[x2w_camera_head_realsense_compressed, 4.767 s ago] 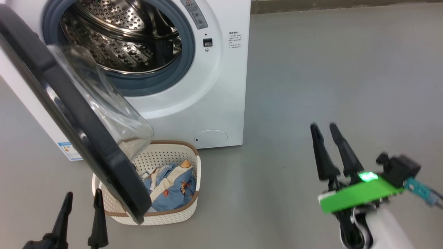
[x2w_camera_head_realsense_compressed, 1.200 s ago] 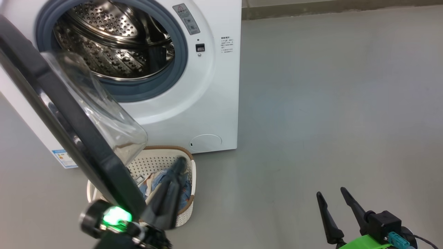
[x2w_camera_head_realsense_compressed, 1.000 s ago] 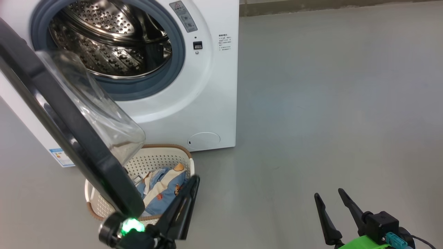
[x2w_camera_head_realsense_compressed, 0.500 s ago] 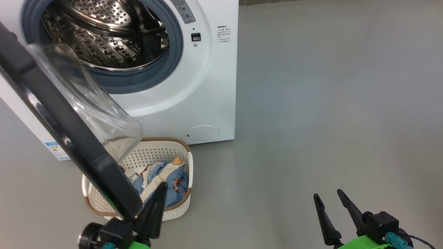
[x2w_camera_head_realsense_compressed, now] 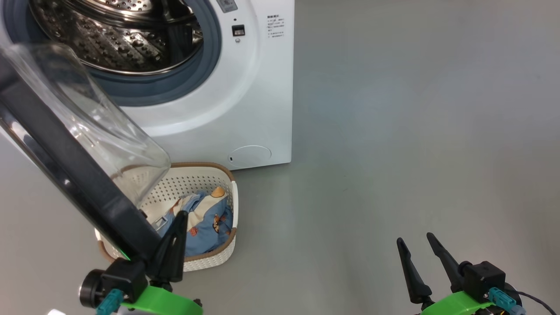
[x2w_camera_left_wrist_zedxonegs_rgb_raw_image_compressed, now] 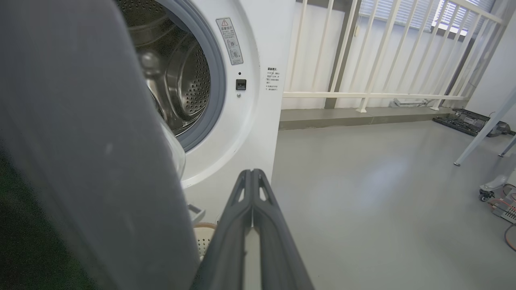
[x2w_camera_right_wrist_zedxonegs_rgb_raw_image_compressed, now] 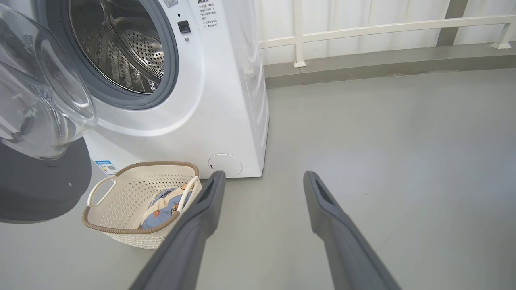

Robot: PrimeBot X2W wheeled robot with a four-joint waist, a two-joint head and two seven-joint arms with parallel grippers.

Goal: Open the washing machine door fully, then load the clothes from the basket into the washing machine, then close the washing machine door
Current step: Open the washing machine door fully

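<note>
Left gripper [x2w_camera_head_realsense_compressed: 180,216]: fingers pressed together, nothing between them; it points up and away toward the washing machine [x2w_camera_head_realsense_compressed: 245,100]. Washing machine door [x2w_camera_head_realsense_compressed: 87,194]: swung out on its hinge, its black rim just to the left of these fingers and crossing their base in the head view; whether it touches them cannot be told. It looks short of fully open, since its lower part hangs over the left end of the basket [x2w_camera_head_realsense_compressed: 214,260]. Basket: on the floor directly ahead of the left fingertips and below them, between the gripper and the machine front. Clothes [x2w_camera_head_realsense_compressed: 205,227]: heaped at the basket's right end, just ahead and slightly right of the tips, clear of the door. Right gripper [x2w_camera_head_realsense_compressed: 414,238]: fingers spread, empty, with the basket well off to its left. Assessment: the left arm is much the nearer to both door and clothes. The door's edge beside it would need pushing left before the basket is fully reachable.
</note>
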